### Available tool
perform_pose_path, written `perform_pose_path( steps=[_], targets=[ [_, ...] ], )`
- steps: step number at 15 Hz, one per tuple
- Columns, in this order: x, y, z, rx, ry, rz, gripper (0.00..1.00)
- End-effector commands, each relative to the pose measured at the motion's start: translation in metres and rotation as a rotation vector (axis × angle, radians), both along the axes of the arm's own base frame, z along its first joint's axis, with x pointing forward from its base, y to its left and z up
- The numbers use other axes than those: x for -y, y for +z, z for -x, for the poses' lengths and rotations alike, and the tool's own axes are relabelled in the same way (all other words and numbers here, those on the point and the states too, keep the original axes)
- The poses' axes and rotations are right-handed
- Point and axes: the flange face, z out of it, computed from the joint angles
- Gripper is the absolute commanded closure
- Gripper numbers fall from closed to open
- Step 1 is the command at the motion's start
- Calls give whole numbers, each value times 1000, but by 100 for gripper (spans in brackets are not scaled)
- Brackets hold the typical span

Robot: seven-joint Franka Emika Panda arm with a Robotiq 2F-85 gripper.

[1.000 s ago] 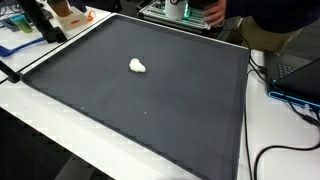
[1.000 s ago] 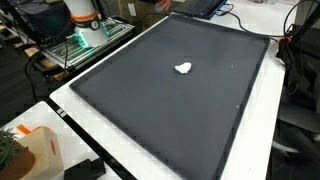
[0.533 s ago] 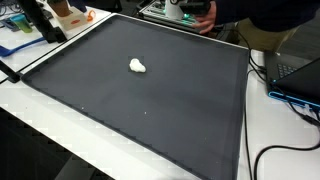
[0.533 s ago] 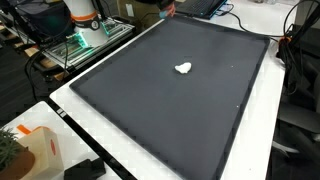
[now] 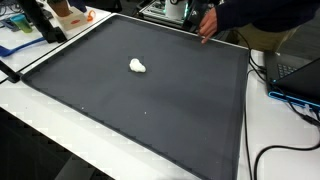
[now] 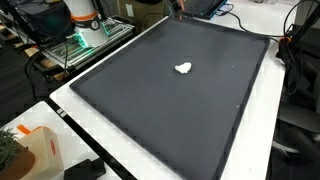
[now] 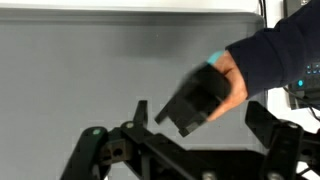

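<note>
In the wrist view my gripper [image 7: 203,118] is open and empty, its two black fingers spread wide above the dark grey mat [image 7: 90,70]. A person's hand [image 7: 232,72] in a dark blue sleeve holds a blurred black blocky object [image 7: 195,100] between and just above my fingers. A small white lump [image 5: 137,66] lies near the middle of the mat in both exterior views [image 6: 183,68], far from the gripper. The gripper itself does not show in either exterior view.
The mat [image 5: 150,110] covers most of a white table [image 6: 150,165]. The robot base [image 6: 85,22] stands beside the mat. The person's hand [image 5: 207,20] reaches over the mat's edge. A laptop and cables [image 5: 295,80] lie at one side, an orange-and-white box [image 6: 35,148] at a corner.
The person's hand has moved along the mat's edge, further over the mat. The white lump has not moved.
</note>
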Motion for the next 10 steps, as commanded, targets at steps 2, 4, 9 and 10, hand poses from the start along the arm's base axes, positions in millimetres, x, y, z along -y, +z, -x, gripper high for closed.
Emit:
perform_pose_path(
  steps=[2, 4, 9, 10],
  targets=[
    [1, 2, 0, -29, -7, 2, 0],
    [1, 2, 0, -33, -5, 2, 0],
    [1, 3, 0, -38, -5, 2, 0],
    [1, 3, 0, -39, -4, 0, 0]
  ],
)
